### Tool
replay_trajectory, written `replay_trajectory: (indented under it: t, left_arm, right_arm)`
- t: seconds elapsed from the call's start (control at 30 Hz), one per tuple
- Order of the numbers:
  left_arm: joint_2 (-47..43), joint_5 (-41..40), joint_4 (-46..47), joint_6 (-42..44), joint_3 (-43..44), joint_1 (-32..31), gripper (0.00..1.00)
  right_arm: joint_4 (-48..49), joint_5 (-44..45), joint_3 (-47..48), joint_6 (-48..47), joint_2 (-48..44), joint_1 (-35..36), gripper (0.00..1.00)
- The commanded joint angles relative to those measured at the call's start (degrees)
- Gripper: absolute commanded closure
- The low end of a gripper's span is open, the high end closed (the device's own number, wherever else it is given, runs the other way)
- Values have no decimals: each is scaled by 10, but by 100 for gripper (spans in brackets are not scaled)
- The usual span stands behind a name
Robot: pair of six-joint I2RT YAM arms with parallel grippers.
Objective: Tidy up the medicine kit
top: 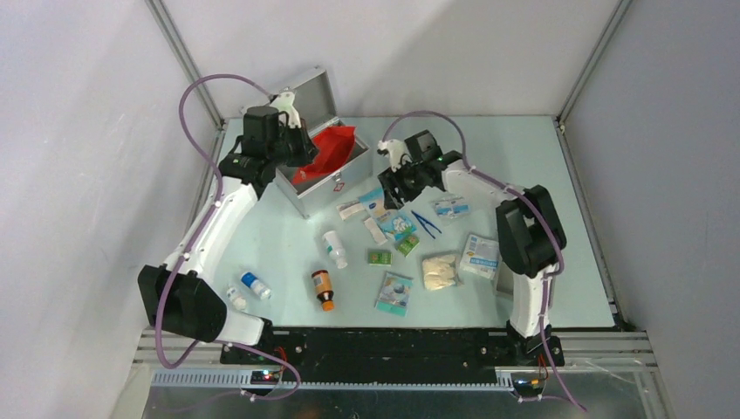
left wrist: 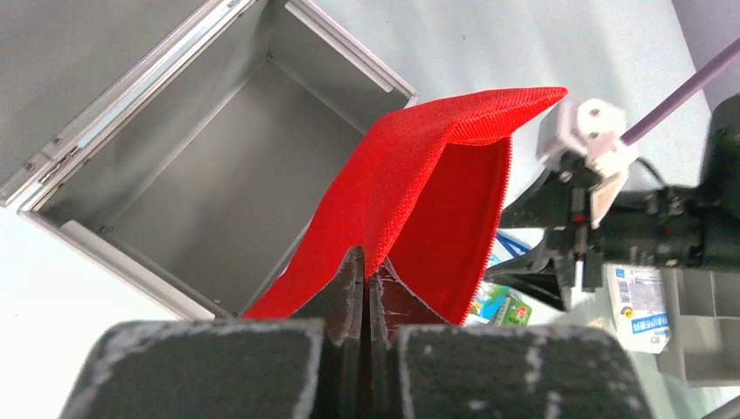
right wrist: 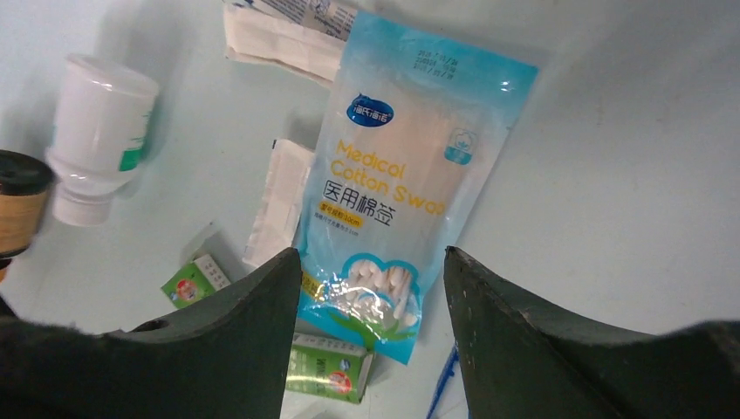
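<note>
– Far left on the worktop: medicine kit, a silver case. Its lid is swung up and leans away toward the far left corner. Agree?

– Agree. The box mouth is open. Inside it is grey, and the floor is bare where the left wrist view shows it.

– Left hand?

– Left hand is above the kit, fingers pressed together on one edge of the red pouch. The pouch hangs folded over the right end of the open box. Cannot tell whether its lower edge touches the box.

– Right hand?

– Right hand is right of the kit and apart from it, low over the loose supplies. Its jaws are spread with nothing between them. Directly beneath lies a cotton swab bag, flat on the worktop, pale blue with yellow lettering.

– Around the bag?

– A flat white packet lies against the bag's edge.
A white bottle lies on its side, near-left of the bag.
Two small green boxes sit close by the bag.
A brown bottle lies nearer the arms' bases, orange cap toward the near edge.
Blue tweezers lie just right of that cluster.
</note>
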Motion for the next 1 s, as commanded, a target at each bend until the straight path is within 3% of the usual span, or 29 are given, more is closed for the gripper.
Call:
replay_trajectory:
  t: [0.0,0.3,0.47,0.6,0.67,0.7,0.73,0.97]
  left_arm:
    - [-34,-5,9,-52,-6,20,100]
    - [-51,-2,10,-71,-16,43,100]
    - [-50,2,12,-77,-22,52,100]
    - [-41,10,12,-82,-24,59,100]
    - [-36,14,12,-83,-27,61,100]
    - [-35,16,12,-85,-27,62,100]
    - [-32,17,12,-86,-27,62,100]
    - [-7,38,12,-75,-7,62,100]
  right_arm:
    - [-3,68,35,-22,30,24,36]
    - [-22,149,34,-22,77,44,39]
    - [-17,165,22,-35,94,57,48]
    - [-9,167,9,-35,101,65,68]
    - [-8,168,6,-32,99,66,81]
    - [-7,168,6,-33,95,66,94]
    - [-8,164,7,-37,92,64,98]
    - [-30,94,63,-63,9,33,100]
